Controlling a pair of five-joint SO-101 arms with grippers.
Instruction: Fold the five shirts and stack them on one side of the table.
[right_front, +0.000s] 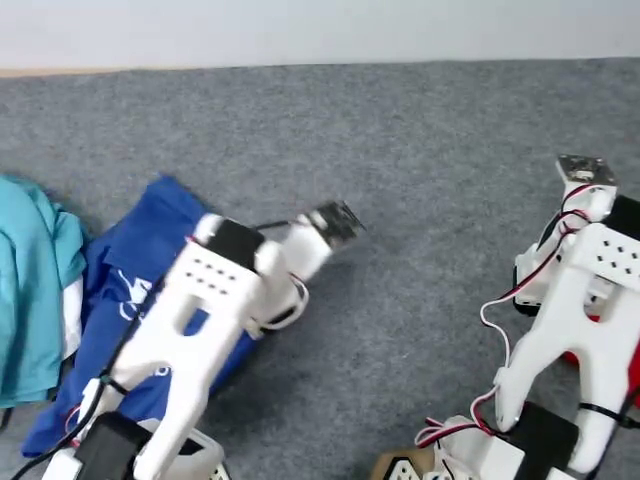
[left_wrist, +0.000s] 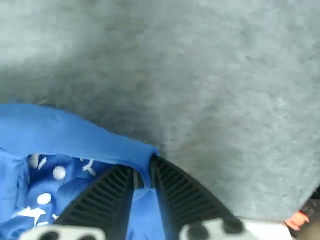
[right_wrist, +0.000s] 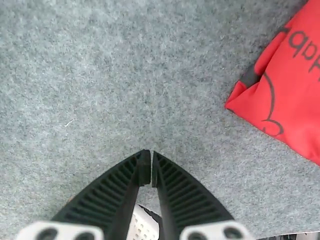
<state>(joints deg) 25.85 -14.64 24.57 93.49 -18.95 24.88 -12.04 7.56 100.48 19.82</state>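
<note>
**Blue shirt pinched at its edge, its bulk trailing behind the fingers**

The left gripper (left_wrist: 143, 172) has its jaws pressed together on a fold of the blue shirt (left_wrist: 75, 135). A thin strip of blue cloth shows between the two ribbed fingers (left_wrist: 105, 192), and the shirt's edge rises to meet their tips. Ahead of the fingertips there is only grey table (right_front: 420, 140). All the rest of the shirt lies behind and to one side of them, back toward this arm's own base.

From above, the blue shirt (right_front: 110, 270) is a long, rumpled strip. Its long axis runs at a slant from near the arm's base out toward the wrist, so the arm lies roughly along it and covers much of it. The pinched edge looks like the end nearest the open table. Any pull or fold would therefore carry cloth along that axis, not across it. This is a judgement from how the cloth lies.

The left arm is the nearer one for this shirt. The right gripper (right_wrist: 151, 167) is well apart from it. Its jaws are closed tip to tip with nothing between them, over bare table. A red shirt (right_wrist: 285, 90) lies near those fingertips, off to one side and not touching them.

A teal shirt (right_front: 35, 280) lies beyond the blue one, on the side away from the left gripper, with its edge against the blue cloth.
</note>
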